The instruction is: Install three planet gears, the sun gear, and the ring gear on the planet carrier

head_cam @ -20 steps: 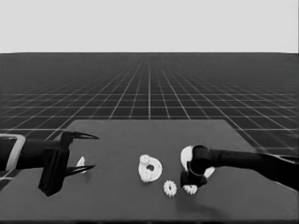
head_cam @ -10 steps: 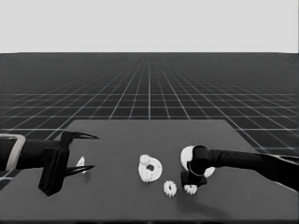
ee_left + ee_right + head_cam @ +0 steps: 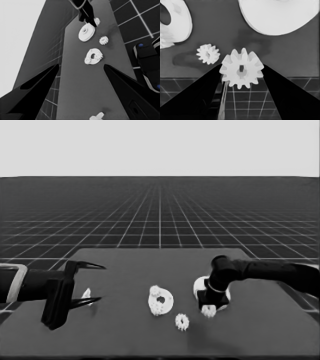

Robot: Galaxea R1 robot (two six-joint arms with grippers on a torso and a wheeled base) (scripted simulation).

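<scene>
My right gripper [image 3: 207, 304] is shut on a small toothed planet gear [image 3: 242, 68], held just in front of the larger round part, the ring gear [image 3: 202, 285]. A second gear [image 3: 182, 321] lies loose on the table between the two round parts. Left of it lies the smaller round part, the planet carrier [image 3: 161, 301], with two gears on its face [image 3: 88, 60]. The left gripper [image 3: 102, 282] waits open over the table's left end. A thin white piece [image 3: 86, 295] lies under it, not held.
The table's front edge [image 3: 285, 77] runs close under the held gear, with the floor grid beyond it. Dark machinery with blue lights [image 3: 147, 65] shows past the table's edge in the left wrist view.
The right gripper has raised the gear a little off the table beside the larger round part. The loose gear, both round parts and the left arm have not moved.
</scene>
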